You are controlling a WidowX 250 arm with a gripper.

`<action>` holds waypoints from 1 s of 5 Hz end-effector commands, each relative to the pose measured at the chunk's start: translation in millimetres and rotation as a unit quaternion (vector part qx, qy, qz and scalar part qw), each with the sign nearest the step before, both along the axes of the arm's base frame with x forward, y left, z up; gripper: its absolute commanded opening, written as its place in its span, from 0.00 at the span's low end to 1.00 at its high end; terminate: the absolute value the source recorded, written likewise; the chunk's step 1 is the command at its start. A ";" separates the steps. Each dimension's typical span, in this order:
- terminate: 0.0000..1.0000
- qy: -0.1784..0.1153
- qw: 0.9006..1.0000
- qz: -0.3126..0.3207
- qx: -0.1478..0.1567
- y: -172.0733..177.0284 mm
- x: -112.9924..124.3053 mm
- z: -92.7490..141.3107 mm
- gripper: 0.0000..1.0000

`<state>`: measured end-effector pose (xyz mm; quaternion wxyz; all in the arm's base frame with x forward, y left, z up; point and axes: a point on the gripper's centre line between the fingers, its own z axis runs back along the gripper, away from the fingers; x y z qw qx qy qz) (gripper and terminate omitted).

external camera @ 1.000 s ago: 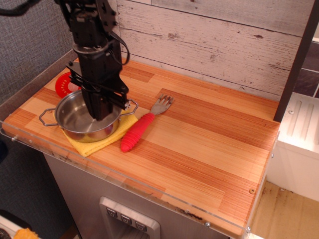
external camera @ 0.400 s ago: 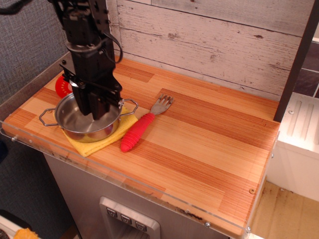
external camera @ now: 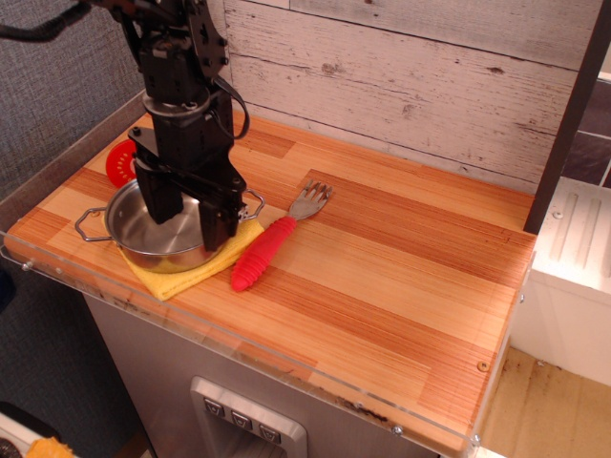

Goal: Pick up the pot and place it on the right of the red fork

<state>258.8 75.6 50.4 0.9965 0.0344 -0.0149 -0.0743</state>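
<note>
The shiny steel pot (external camera: pixel 143 239) with wire loop handles sits on a yellow cloth (external camera: pixel 181 278) at the front left of the wooden counter. The red fork (external camera: pixel 260 254) lies just right of the pot, its silver head pointing to the back right. My gripper (external camera: pixel 188 225) is open and lowered over the pot. Its left finger (external camera: pixel 159 202) is inside the bowl. Its right finger (external camera: pixel 217 225) stands at the pot's right rim, near the right handle. The arm hides the back part of the pot.
A round red disc (external camera: pixel 120 162) lies behind the pot, partly hidden by the arm. The wooden counter (external camera: pixel 401 277) stretches right of the fork to a clear plastic edge. A plank wall stands behind, and a dark post at the far right.
The gripper's fingers, close together inside the pot before, have spread apart across the pot's right side. The pot and the fork have not moved.
</note>
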 end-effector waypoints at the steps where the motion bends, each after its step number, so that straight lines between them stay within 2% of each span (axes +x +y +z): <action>1: 0.00 -0.002 1.000 -0.006 0.018 1.4 3.5 -6.2 1.00; 3: 0.00 0.002 1.000 -0.007 0.019 3.4 5.8 -11.0 1.00; 4: 0.00 0.003 1.000 -0.007 0.017 3.5 6.1 -10.6 0.00; 5: 0.00 0.007 1.000 -0.010 0.016 3.4 5.3 -11.8 0.00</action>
